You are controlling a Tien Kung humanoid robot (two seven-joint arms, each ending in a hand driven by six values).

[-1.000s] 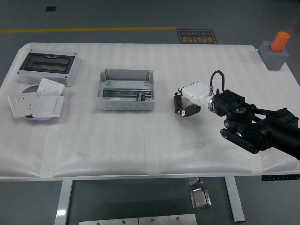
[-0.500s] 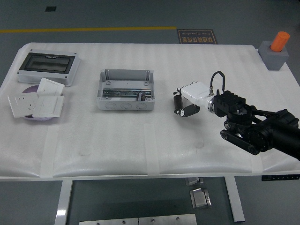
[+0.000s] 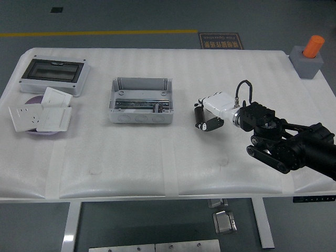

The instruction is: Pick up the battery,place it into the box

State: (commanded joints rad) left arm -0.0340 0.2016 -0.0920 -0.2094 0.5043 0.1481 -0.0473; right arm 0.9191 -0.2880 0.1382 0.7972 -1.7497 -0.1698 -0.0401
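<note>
The white table (image 3: 157, 173) runs across the view, its near edge along the bottom, its padded cover creased in strips. At the right, the robot's right arm (image 3: 299, 147) comes in low from the edge, black and jointed, and ends in the right hand (image 3: 215, 113), a white block with dark fingers (image 3: 210, 125) pointing left. The fingers are curled in around a small dark cylinder, the battery (image 3: 199, 114), which stands just at their tips, right of the table's middle; whether it is lifted off the cover or resting on it I cannot tell. Well apart to the left, the grey box (image 3: 140, 101) sits open, with metal parts inside. Farther left, near the table's left edge, white wall switch plates (image 3: 42, 115) lie overlapping on a purple disc (image 3: 32, 101). Behind them a grey case with a dark clear lid (image 3: 52, 74) lies flat. At the far right corner a grey block holds an upright orange cylinder (image 3: 314, 46).
</note>
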